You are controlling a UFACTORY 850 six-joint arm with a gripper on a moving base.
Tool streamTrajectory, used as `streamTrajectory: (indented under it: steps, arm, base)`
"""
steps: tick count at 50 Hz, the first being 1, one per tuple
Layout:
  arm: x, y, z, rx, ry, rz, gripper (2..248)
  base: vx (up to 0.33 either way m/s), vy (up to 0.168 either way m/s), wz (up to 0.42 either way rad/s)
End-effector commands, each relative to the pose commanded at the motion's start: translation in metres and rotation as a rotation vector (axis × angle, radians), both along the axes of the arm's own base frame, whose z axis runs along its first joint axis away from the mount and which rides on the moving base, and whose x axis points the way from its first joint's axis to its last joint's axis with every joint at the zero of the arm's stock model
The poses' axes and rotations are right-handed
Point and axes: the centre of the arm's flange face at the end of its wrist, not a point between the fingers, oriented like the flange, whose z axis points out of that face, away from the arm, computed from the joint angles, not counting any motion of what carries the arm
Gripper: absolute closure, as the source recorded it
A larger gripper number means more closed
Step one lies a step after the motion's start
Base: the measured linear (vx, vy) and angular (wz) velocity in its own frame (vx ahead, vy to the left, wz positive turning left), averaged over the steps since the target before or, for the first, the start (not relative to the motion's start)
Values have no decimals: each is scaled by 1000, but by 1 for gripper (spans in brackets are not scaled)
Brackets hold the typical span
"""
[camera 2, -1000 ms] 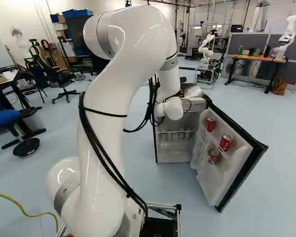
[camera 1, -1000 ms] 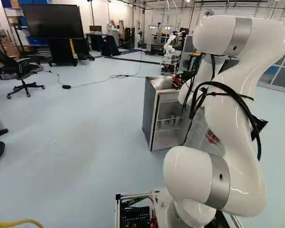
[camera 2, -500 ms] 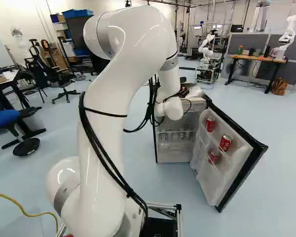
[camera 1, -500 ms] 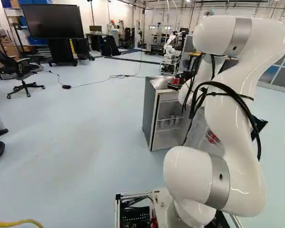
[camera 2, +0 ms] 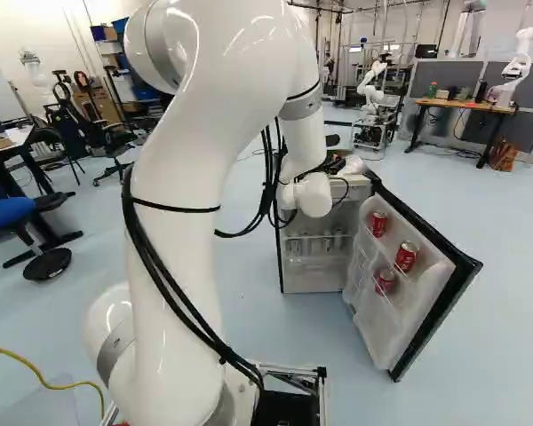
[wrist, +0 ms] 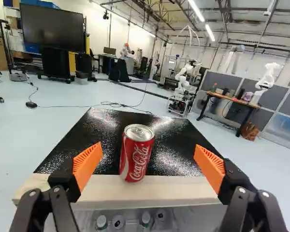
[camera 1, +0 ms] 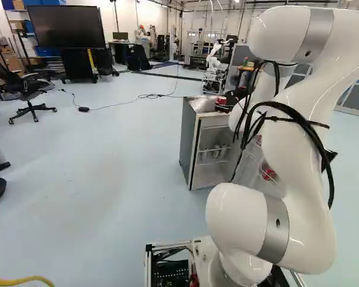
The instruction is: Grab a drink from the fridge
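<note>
White arm (camera 2: 182, 169) reaches from its base joint over the fridge (camera 1: 188, 143); from back here it hides the claw, so I'm going by the wrist view. Claw (wrist: 147, 153) is wide, holding nothing. Orange pads (wrist: 88, 163) stand on both sides of the can (wrist: 137, 153), touching neither side.

Can is upright on the fridge's dark top (wrist: 99, 133), base right at the pale front edge (wrist: 193, 191). It sits nearer one pad than the other. If a grip is next, uneven closing could make the nearer pad hit first and shove or spin it. Any drag toward the arm could tip it over that edge and down the front. If it's being left there, backing out crooked would do the same: a pad clips it. I'd want it further in. Too hard a squeeze could dent it.

Below, bottles (wrist: 102, 222) stand inside. Door (camera 2: 426, 306) is wide open, red cans (camera 2: 407, 256) on its racks; a low elbow or a base bump could knock the door and rattle them.

Beyond: cable (wrist: 113, 104) on the floor, another robot (wrist: 183, 79) on a cart, bench (wrist: 232, 100), big screen (wrist: 53, 28). All well apart from the work, low risk for now.
</note>
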Motion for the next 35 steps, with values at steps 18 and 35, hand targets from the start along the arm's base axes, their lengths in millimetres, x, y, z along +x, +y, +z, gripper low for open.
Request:
streamTrajectory:
  steps: [18, 35]
  arm:
    - [-31, -14, 23, -13, -21, -51, 3]
    - [-49, -38, 39, -28, -9, -114, 3]
  base:
    - [0, 0, 0]
    - [0, 0, 0]
